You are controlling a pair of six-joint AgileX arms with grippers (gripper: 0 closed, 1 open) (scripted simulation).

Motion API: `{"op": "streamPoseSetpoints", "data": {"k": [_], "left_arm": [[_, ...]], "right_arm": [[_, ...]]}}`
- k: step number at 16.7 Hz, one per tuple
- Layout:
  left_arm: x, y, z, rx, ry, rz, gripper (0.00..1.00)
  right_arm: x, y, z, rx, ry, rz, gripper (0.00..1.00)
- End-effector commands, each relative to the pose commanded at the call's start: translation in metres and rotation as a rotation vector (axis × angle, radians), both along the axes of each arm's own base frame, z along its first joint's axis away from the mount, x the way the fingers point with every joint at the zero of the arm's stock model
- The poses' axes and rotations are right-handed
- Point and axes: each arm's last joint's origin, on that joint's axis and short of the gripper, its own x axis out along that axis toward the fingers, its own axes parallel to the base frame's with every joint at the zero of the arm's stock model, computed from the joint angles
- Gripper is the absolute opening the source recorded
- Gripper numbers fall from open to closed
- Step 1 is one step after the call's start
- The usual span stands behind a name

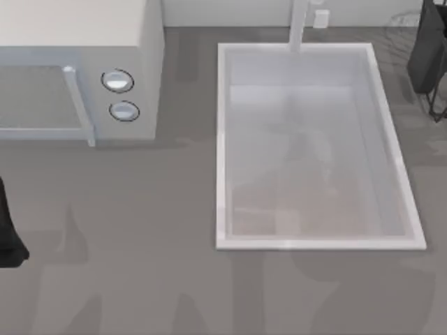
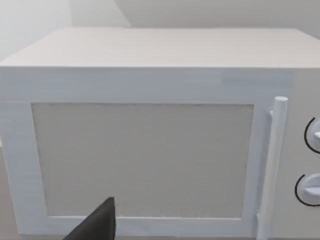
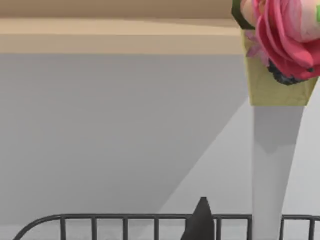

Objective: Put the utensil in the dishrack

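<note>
- Evidently working at the 2 o'clock corner of the worktop (image 1: pixel 140 230), with the right arm (image 1: pixel 427 49) hanging over the dishrack (image 1: pixel 437 106).
- From the right wrist, facing the utensil (image 3: pixel 270 165) close up: upright, with the red-pink knob and yellow collar at 12 o'clock and the white shaft running down past the wire rods (image 3: pixel 125 218). Probably stood that way so that the slim shaft slips between the rods lower end first.
- Cannot tell the state of the right claw (image 3: pixel 201 222), nor whether it grips the utensil or merely sits just beside it.
- Cannot tell either whether the utensil's lower end rests in the rack or hangs above it, being cut off from sight.
- Judging by this, close to the last step: lower straight, then let go only once the lower end is seated, lest the top-heavy knob tip the utensil over the rods.
- Parked at the 9 o'clock edge with the left arm (image 1: pixel 8 237), the left claw (image 2: pixel 97 225) facing the microwave (image 1: pixel 77 63) at 10 o'clock. Cannot tell its state; presumably held there to stay clear of the sink (image 1: pixel 223 139) and the rack.
</note>
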Motion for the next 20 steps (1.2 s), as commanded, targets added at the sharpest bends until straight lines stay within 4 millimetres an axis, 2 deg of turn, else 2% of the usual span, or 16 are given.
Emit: {"op": "streamPoseSetpoints", "data": {"k": [3,8,20], "left_arm": [[0.0,0.0,0.0,0.0,0.0,0.0,1.0],[0.0,0.0,0.0,0.0,0.0,0.0,1.0],[0.0,0.0,0.0,0.0,0.0,0.0,1.0]], "right_arm": [[0.012,0.012,-0.029,0.007,0.011,0.0,0.0],[0.013,0.014,-0.033,0.008,0.013,0.0,0.0],[0.013,0.014,-0.033,0.008,0.013,0.0,0.9]]}}
